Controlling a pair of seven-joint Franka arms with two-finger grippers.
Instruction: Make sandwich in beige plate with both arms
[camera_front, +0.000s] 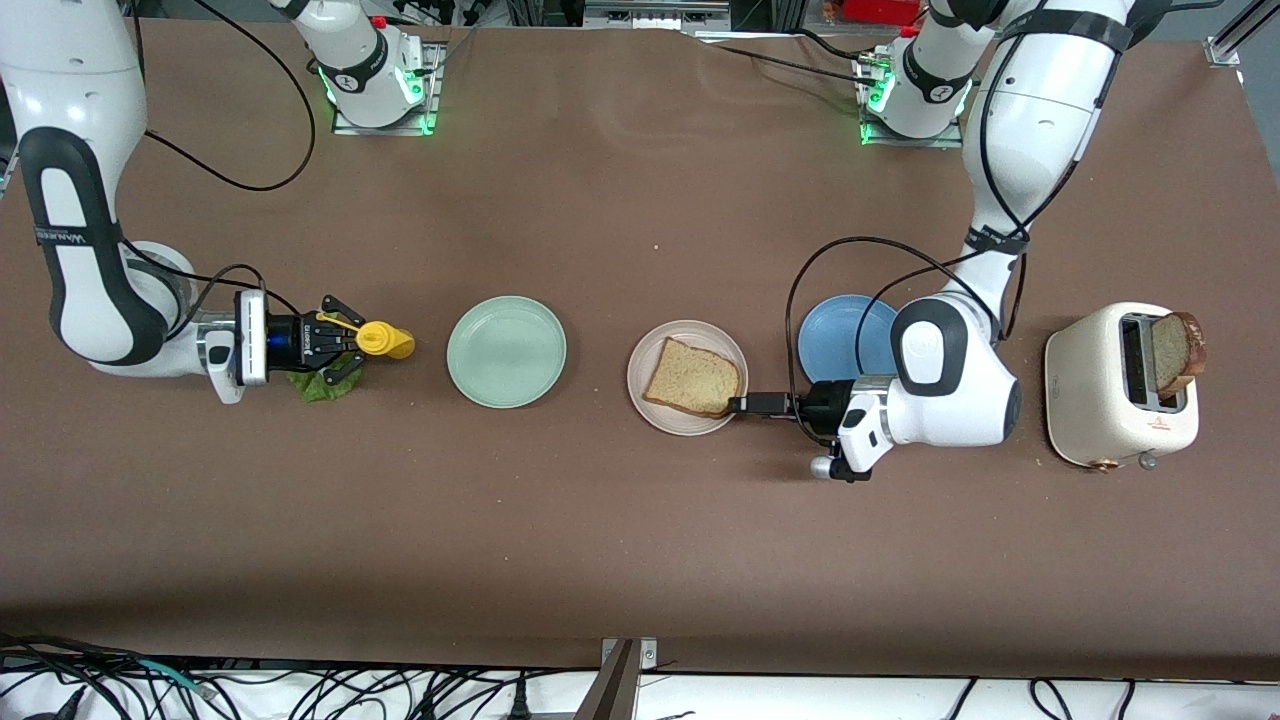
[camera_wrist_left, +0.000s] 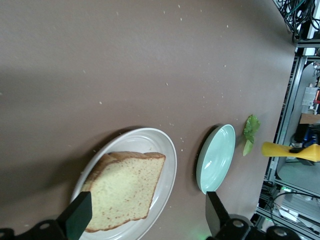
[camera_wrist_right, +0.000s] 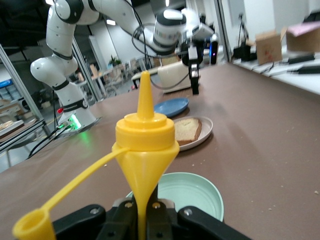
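The front view is showing the whole brown matte surface (camera_front: 640, 560). A square slice of pale, porous bread (camera_front: 692, 377) with a darker crust is lying flat on the round, shallow beige plate (camera_front: 650, 350), midway along the surface. The left hand (camera_front: 745, 404) is hovering well above the table at that plate's rim toward the left arm's end, its fingers spread wide and gripping nothing. Only the left wrist view is showing this clearly: two black fingers (camera_wrist_left: 77, 216) are standing well apart, with the bread and part of the plate rim between them.

The right hand (camera_front: 350, 340) is hovering well above the table near the right arm's end of the surface, clenched on the body of a smooth yellow squeeze bottle (camera_front: 385, 341). The right wrist view is showing what the front view is not: the bottle's cone-shaped tip (camera_wrist_right: 145, 100) and a loose cap dangling on a thin strap (camera_wrist_right: 31, 226). A crinkly green lettuce leaf (camera_front: 325, 383) is lying on the surface under that hand.

A glossy mint green plate (camera_front: 506, 351) is sitting between the bottle and the beige plate. A blue plate (camera_front: 840, 335) is resting beside the beige plate, partly hidden by the left arm. A rounded cream toaster (camera_front: 1100, 400) is standing near the left arm's end, with a browned slice (camera_front: 1175, 352) sticking up from its slot.
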